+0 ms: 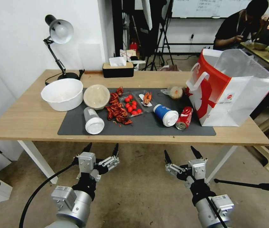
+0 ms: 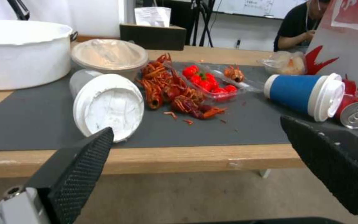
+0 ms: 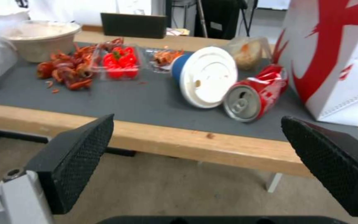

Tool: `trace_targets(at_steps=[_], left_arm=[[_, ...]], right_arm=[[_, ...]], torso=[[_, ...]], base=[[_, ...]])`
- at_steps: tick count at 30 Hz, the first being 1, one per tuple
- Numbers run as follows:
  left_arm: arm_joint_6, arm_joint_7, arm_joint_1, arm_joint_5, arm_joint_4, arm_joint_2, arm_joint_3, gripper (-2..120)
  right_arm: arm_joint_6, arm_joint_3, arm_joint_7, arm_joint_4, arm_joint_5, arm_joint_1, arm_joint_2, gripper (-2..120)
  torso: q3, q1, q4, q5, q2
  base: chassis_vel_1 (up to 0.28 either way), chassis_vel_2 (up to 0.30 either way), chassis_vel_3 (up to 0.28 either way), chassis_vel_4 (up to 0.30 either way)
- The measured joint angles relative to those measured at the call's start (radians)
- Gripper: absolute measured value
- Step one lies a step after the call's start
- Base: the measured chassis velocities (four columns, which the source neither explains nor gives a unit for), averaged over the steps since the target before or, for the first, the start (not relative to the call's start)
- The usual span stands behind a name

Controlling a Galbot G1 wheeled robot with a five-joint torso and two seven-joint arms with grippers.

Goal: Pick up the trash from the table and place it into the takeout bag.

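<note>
Your left claw (image 1: 101,148) and right claw (image 1: 182,152) both hang below the desk's (image 1: 27,117) near edge, over the floor, each with its fingers spread apart and gripping nothing.

On the dark grey mat (image 1: 147,126) that covers the middle of the desk you have the trash. The clear lidded plastic cup (image 1: 93,120) lies on its side near the mat's near-left corner, lid toward you. Behind it the beige round bowl (image 1: 96,96) stands just beside a big white bowl (image 1: 62,93), which sits at the mat's left edge. The blue paper cup (image 1: 165,115) lies on its side toward the mat's near-right part, white lid facing you, and the crushed red soda can (image 1: 184,118) lies just beside it on the right. The small clear bag (image 1: 174,92) sits near the mat's far edge, close against the takeout bag (image 1: 232,88), which stands upright at the desk's right end with its mouth open.

Between the bowl and the blue cup you see crayfish shells (image 1: 117,109) and a clear tray of cherry tomatoes (image 1: 131,105).
</note>
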Motion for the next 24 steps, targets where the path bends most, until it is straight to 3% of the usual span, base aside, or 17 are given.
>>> trace_targets(at_steps=[12,24], left_arm=[[-0.002,-0.001,-0.03,-0.023,0.034,0.016,0.001,100],[-0.003,-0.005,-0.029,-0.026,0.04,0.011,-0.01,100]], right_arm=[[-0.066,0.129,0.077,-0.05,0.229,0.156,-0.066,100],[-0.066,0.107,0.162,-0.184,0.331,0.287,-0.127,100]], torso=[[0.0,0.0,0.0002,0.0,0.0],[0.0,0.0,0.0,-0.0001,0.0]], base=[[0.0,0.0,0.0,0.0],[0.0,0.0,0.0,0.0]])
